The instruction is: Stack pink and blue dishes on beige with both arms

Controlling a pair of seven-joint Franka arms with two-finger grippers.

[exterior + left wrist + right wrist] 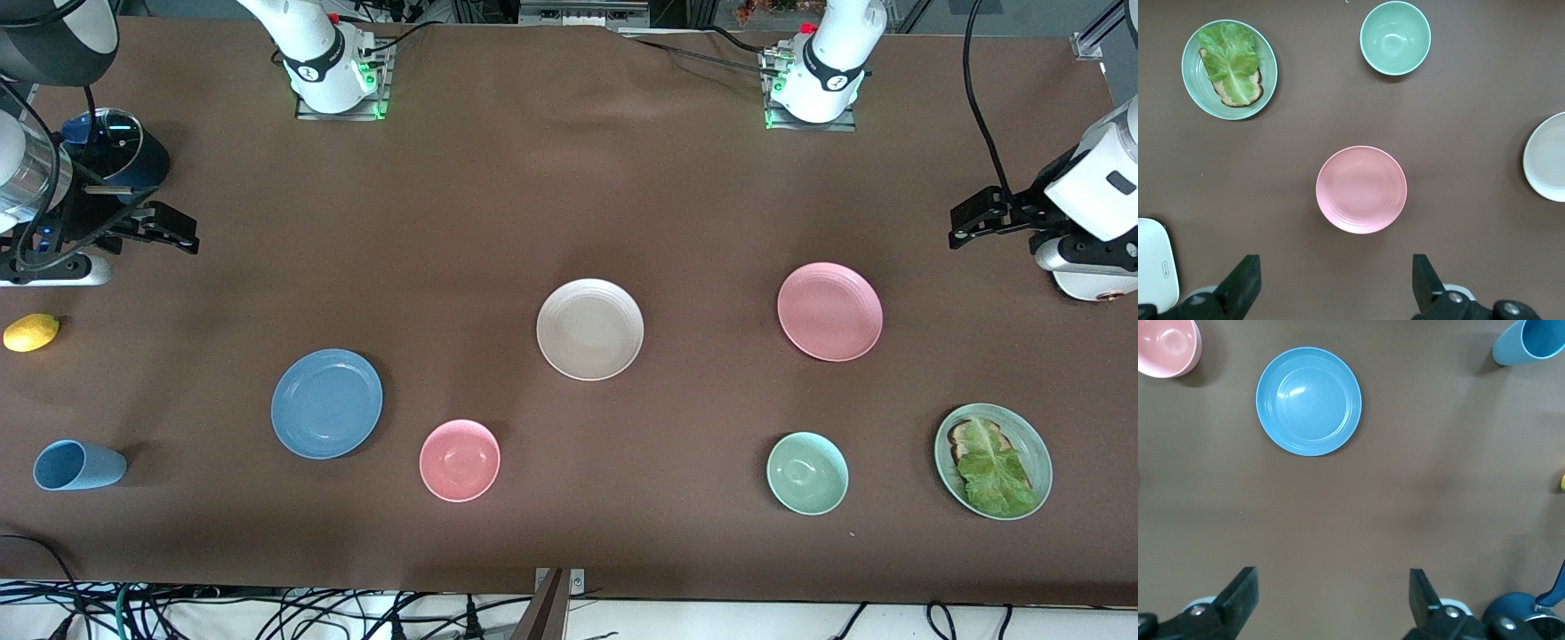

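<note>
Bench covered in brown, seen from the high front camera, with the two arm bases along its upper edge. The beige plate lies flat near the middle of the bench, bare. The pink plate lies flat toward the left arm's end, well apart from the beige plate and about as far from the front camera; the blue plate lies flat toward the right arm's end, somewhat nearer to the camera than the beige plate. No plate touches another. The left gripper hangs in the air over bare bench at the left arm's end, its jaws spread wide and holding nothing; in the left wrist view its two black fingers stand far apart with the pink plate beyond their tips on the bench. The right gripper hangs over bare bench at the right arm's end, likewise wide open and empty; in the right wrist view its fingers frame bare bench, with the blue plate well apart from them. Other items: a small pink bowl beside the blue plate and nearer to the camera; a pale green bowl; a green plate carrying toast under a lettuce leaf; a blue cup lying on its side; a lemon at the bench edge.
</note>
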